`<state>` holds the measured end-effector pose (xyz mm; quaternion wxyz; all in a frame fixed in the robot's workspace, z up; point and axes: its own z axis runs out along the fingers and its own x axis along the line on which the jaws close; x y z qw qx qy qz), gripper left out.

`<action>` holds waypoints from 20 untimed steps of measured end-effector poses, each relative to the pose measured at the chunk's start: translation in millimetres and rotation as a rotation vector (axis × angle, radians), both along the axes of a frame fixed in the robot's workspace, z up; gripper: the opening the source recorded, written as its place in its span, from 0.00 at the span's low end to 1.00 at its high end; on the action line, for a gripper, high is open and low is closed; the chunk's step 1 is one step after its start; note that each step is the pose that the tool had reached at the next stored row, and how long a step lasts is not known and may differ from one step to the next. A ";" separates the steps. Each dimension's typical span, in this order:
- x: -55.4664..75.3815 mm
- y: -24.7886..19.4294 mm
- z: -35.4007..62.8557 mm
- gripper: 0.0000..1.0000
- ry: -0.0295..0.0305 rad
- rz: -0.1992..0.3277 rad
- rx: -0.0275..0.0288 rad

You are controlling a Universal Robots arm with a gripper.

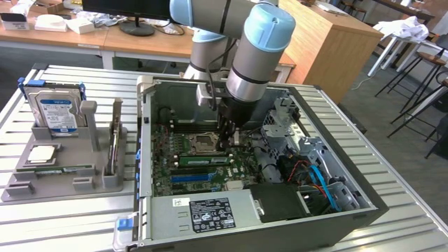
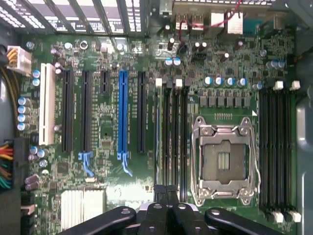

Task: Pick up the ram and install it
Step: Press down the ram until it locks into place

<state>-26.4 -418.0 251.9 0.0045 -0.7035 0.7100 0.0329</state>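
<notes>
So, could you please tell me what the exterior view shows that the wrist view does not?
The exterior view adds the arm, the hard drive standing in a grey holder beside the case, and the power supply. The wrist view adds the white slot and a straight-down look at the memory slots. Both share the motherboard, the CPU socket, the blue slot and the shut tool over the board.
</notes>
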 end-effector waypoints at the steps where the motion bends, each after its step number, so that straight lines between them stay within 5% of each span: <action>1: -1.8 0.0 0.0 0.10 0.0000 0.000 0.0000; 20: -33.7 0.0 -0.7 0.10 0.0000 0.000 -0.0001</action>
